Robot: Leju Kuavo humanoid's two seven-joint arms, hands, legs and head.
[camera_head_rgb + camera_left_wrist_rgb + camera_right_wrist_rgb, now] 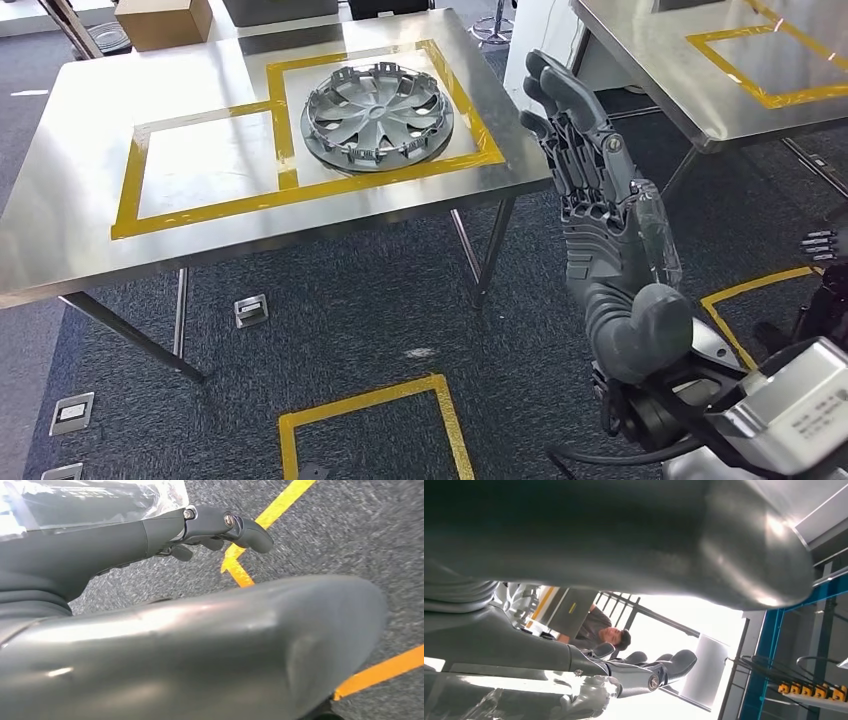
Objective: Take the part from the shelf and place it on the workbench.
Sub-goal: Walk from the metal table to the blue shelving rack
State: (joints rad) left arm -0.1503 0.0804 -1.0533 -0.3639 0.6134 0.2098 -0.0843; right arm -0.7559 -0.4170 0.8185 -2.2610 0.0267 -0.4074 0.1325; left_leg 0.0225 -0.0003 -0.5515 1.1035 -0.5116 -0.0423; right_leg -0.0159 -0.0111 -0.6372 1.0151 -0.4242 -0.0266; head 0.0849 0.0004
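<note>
The part, a grey wheel cover, lies flat on the steel workbench, inside the right-hand square of yellow tape. The right hand is raised beside the bench's edge at the part's four o'clock, well apart, fingers extended and holding nothing. The left hand hangs over taped carpet, empty, fingers loosely apart. At eleven o'clock sits a cardboard box; a second steel table stands at two o'clock. Writing on the robot's arm is too small to read.

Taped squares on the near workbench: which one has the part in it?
The right-hand square, nearer the raised right hand. The grey wheel cover lies flat inside it; the left square holds nothing.
</note>
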